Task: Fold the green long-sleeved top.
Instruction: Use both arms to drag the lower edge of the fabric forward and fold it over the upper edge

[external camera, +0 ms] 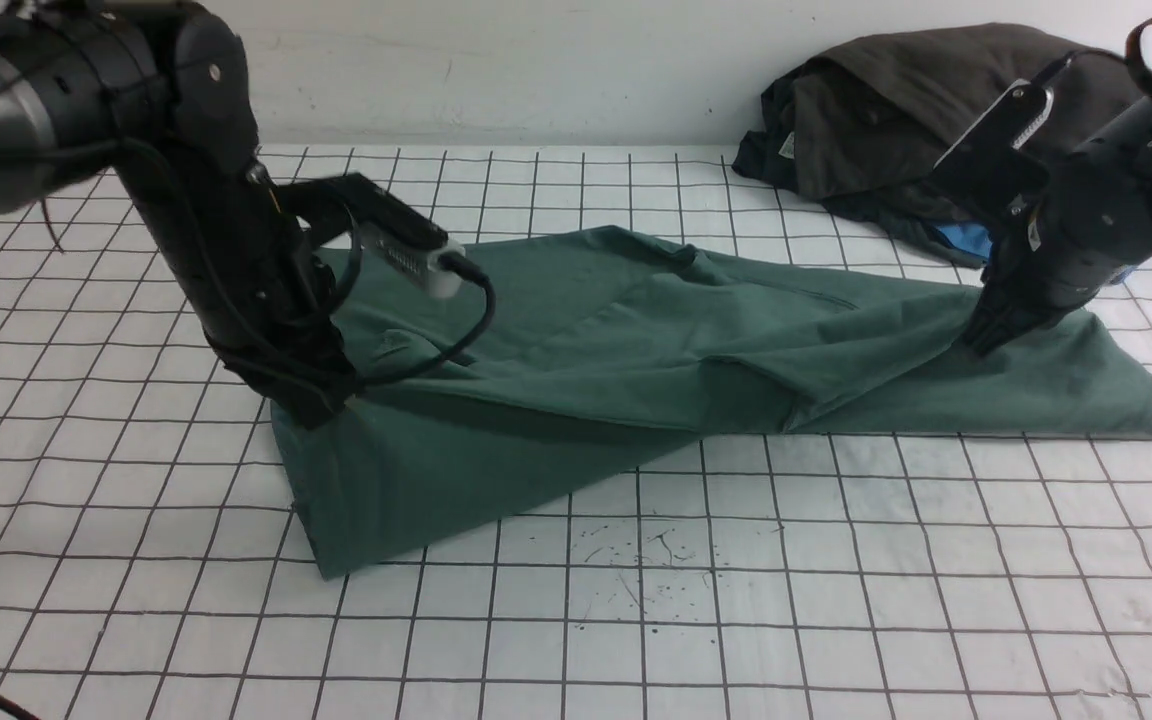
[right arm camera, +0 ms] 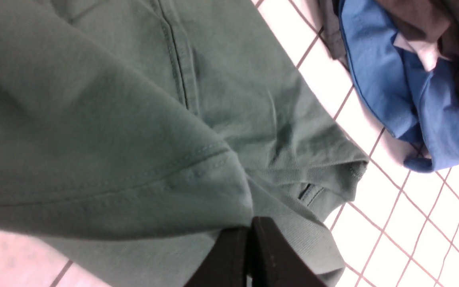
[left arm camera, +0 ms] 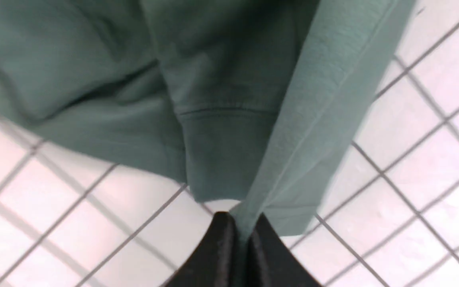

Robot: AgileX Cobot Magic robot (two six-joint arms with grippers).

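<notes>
The green long-sleeved top (external camera: 636, 340) lay partly folded across the middle of the gridded table (external camera: 836, 560). The left gripper (external camera: 314, 405) pinched its left edge, held up off the table. The right gripper (external camera: 984, 338) was clamped on cloth near its right end. A dark grey-brown garment (external camera: 896, 110) and a blue garment (external camera: 964, 240) sat heaped far right.

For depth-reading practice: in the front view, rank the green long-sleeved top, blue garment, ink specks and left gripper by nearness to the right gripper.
1. green long-sleeved top: pinched by the right gripper.
2. blue garment: just behind, far right.
3. ink specks: front centre.
4. left gripper: far left.
</notes>
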